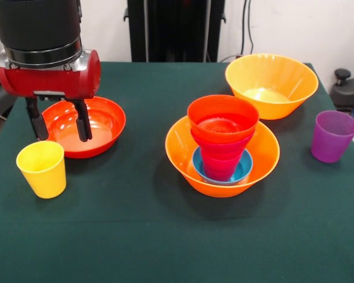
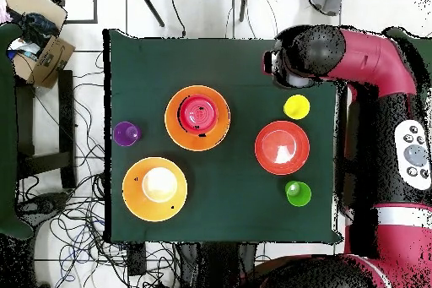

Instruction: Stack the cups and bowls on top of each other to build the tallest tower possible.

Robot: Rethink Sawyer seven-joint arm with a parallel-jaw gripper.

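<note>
My gripper [image 1: 59, 124] is open and empty, its two black fingers [image 1: 82, 125] hanging in front of the wide shallow red-orange bowl [image 1: 109, 118], well above and a little in front of the yellow cup [image 1: 42, 168]. The tower [image 1: 223, 135] stands mid-table: a large orange bowl [image 1: 224, 186] holds a small blue bowl [image 1: 243, 171], crimson and magenta pieces [image 1: 224, 158], and a small red-orange bowl [image 1: 223, 118] on top. A purple cup [image 1: 333, 135] stands at the right. A second large orange bowl [image 1: 271, 85] sits behind. The green cup [image 2: 298, 193] shows only overhead.
In the overhead view the arm's wrist [image 2: 295, 57] covers the gripper, close to the yellow cup [image 2: 296, 106] and the shallow bowl [image 2: 282, 147]. The tower [image 2: 197, 116], the purple cup [image 2: 126, 133] and the second orange bowl [image 2: 155, 188] lie to the left on the green cloth [image 2: 228, 217].
</note>
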